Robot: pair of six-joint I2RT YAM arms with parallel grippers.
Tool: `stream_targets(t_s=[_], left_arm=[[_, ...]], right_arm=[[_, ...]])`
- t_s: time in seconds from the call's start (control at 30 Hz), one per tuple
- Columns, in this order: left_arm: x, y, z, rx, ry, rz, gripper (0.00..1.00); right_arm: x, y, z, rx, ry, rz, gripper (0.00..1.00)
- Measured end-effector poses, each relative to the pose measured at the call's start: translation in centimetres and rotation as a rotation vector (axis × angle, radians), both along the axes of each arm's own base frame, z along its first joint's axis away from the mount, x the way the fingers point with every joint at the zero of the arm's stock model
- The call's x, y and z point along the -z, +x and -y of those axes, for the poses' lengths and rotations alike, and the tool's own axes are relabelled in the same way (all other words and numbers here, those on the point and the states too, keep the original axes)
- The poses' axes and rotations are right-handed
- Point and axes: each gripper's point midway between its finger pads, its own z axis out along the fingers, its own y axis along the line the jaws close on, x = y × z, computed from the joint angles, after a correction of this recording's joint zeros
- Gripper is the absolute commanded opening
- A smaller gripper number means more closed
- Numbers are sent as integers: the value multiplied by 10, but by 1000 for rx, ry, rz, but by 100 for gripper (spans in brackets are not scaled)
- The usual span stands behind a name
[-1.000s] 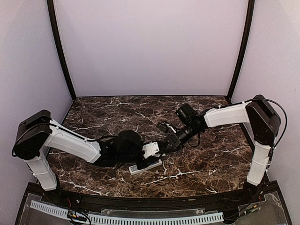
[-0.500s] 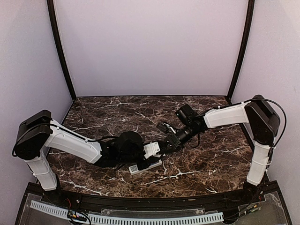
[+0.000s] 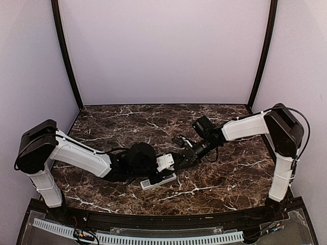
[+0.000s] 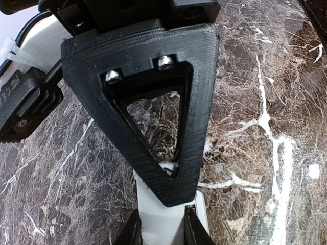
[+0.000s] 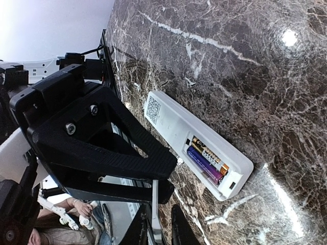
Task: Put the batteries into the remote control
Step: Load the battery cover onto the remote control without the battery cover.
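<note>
The white remote control (image 5: pixel 168 120) lies back-up on the marble, and its open recess holds two batteries (image 5: pixel 207 157), one gold-and-black, one purple. In the top view the remote control (image 3: pixel 162 180) sits near the front centre. My left gripper (image 4: pixel 161 232) is shut on a cover plate above the remote control (image 4: pixel 161 204), its fingertips flanking one end. Just beside and above the remote, my right gripper (image 5: pixel 158 227) is closing on the same thin white cover plate (image 5: pixel 155 209), seen edge-on. From above, the left gripper (image 3: pixel 155 172) and right gripper (image 3: pixel 176 161) nearly meet over the remote.
The dark marble table (image 3: pixel 230 168) is walled by pale panels with black corner posts (image 3: pixel 66 56). A white slotted cable strip (image 3: pixel 138 237) runs along the near edge. Both arms reach in low over the front half of the table.
My right gripper has crept a little left and down toward the remote. The left gripper and the remote have stayed put.
</note>
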Motion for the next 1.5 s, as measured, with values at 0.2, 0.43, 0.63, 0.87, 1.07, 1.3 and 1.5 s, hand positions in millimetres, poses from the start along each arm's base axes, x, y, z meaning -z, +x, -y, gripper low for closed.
stream_targets(t_s=[0.2,0.43,0.63,0.87,1.07,1.3,1.5], left_arm=[[3,0,0,1,6,-4,7],[2,1,1,0,5,-3,7],[3,0,1,1,6,-4,17],[8,-1,-2,-10,39,-36,57],[27,-21,-32,-16,190,-156,62],[35,-32,-67,-62,319,-222,63],[48,-32,-85,-81,399,-246,54]], right_arm=[[-3,1,-2,-3,21,1,9],[-3,1,-2,0,24,-12,6],[-4,1,-2,-5,33,-19,0],[4,3,3,-3,32,-48,0],[8,8,9,12,30,-78,0],[9,8,4,1,71,-110,0],[9,5,-1,-8,96,-125,0]])
